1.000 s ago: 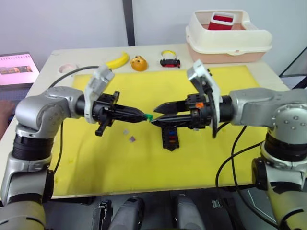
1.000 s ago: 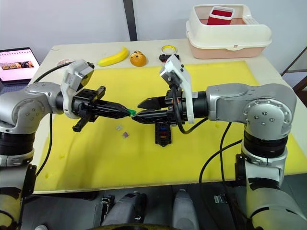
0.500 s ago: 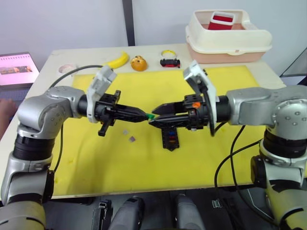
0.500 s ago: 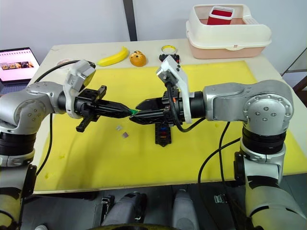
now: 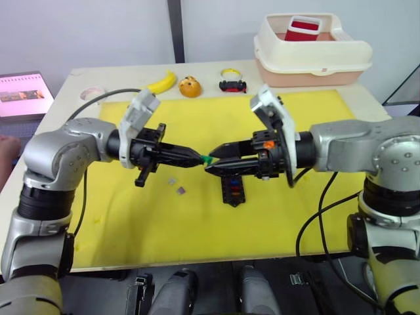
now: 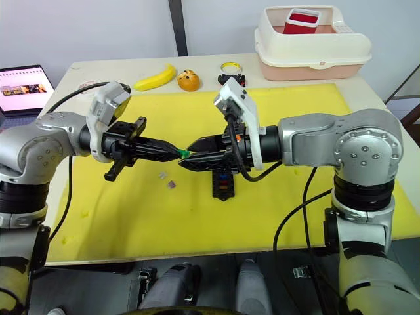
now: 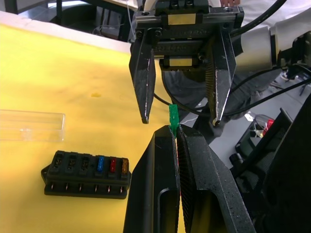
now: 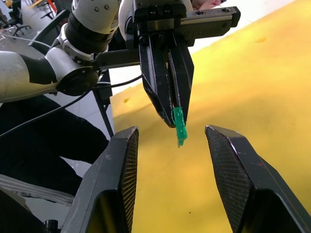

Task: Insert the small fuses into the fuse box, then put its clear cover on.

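- My left gripper [image 5: 194, 157] has its jaws clamped on a green fuse [image 7: 172, 115], which sticks out past the tips, held in the air above the yellow mat [image 5: 289, 216].
- My right gripper [image 5: 213, 159] faces the left one tip to tip; jaws apart, one finger on either side of the green fuse, not touching it in either wrist view.
- The fuse box [image 7: 86, 173] lies flat on the mat, just below and behind my right gripper. In the left wrist view it has a blue, a red and an orange fuse seated side by side at one end; the other slots look unfilled.
- The clear cover [image 7: 30, 125] lies on the mat near the fuse box, apart from it and not fitted.
- Two loose fuses, one grey [image 5: 172, 180] and one purple [image 5: 180, 190], sit on the mat under the left gripper, to the left of the fuse box.
- At the far edge of the worktop [image 5: 111, 74]: a banana [image 5: 161, 83], an orange fruit [image 5: 189, 86], a yellow ring [image 5: 230, 72], a black-and-red toy car [image 5: 233, 85] and a cream tub [image 5: 312, 54] with a red container inside.
- A laptop [image 5: 23, 94] sits off the worktop to the left.
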Tool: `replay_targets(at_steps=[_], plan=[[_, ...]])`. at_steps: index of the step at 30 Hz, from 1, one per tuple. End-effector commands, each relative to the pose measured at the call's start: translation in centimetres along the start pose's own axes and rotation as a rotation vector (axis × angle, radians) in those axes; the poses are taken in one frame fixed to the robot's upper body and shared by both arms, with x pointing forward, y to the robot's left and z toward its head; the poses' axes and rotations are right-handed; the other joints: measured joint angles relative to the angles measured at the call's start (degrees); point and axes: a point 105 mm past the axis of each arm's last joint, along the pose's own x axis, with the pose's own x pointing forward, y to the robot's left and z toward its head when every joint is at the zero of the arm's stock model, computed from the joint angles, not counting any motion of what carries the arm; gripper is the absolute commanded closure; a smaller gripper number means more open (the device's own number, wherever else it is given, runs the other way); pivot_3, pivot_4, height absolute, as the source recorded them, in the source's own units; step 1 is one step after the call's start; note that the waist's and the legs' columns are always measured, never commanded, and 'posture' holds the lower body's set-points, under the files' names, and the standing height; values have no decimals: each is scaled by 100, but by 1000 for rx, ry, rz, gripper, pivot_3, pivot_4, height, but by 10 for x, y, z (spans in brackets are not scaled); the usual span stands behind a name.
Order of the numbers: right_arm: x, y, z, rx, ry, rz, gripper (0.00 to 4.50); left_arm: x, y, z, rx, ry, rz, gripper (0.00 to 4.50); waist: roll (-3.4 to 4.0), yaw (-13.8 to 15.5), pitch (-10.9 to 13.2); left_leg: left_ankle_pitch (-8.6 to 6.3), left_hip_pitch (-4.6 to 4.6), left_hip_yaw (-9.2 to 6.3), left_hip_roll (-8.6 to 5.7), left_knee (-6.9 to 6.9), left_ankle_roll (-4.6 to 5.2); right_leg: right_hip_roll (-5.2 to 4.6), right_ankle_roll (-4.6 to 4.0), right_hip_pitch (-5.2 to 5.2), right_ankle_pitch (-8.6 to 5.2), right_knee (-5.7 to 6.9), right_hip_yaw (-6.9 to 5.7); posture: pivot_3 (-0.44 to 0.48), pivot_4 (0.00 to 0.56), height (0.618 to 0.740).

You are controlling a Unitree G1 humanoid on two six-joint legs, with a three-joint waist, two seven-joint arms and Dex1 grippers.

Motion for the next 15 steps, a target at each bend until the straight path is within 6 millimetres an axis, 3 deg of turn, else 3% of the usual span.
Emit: replay_targets(at_steps=[1, 3, 4, 15], plan=[[-2, 5, 8, -36, -23, 14, 3523, 1, -5, 4, 45, 15, -9, 4500, 0, 0, 0, 0, 0, 0, 0, 0, 0, 0, 0, 0, 0, 0, 0, 0, 150, 740], [-1, 5, 8, -37, -23, 15, 4381, 1, -5, 3, 46, 17, -8, 4500, 0, -1, 0, 0, 0, 0, 0, 0, 0, 0, 0, 0, 0, 0, 0, 0, 150, 740], [-1, 5, 8, -38, -22, 16, 4452, 0, -5, 3, 46, 18, -7, 4500, 0, 0, 0, 0, 0, 0, 0, 0, 0, 0, 0, 0, 0, 0, 0, 0, 150, 740], [-2, 4, 7, -53, -7, 2, 4452, -2, -1, -8, 50, 89, 27, 4500, 0, 1, 0, 0, 0, 0, 0, 0, 0, 0, 0, 0, 0, 0, 0, 0, 150, 740]])
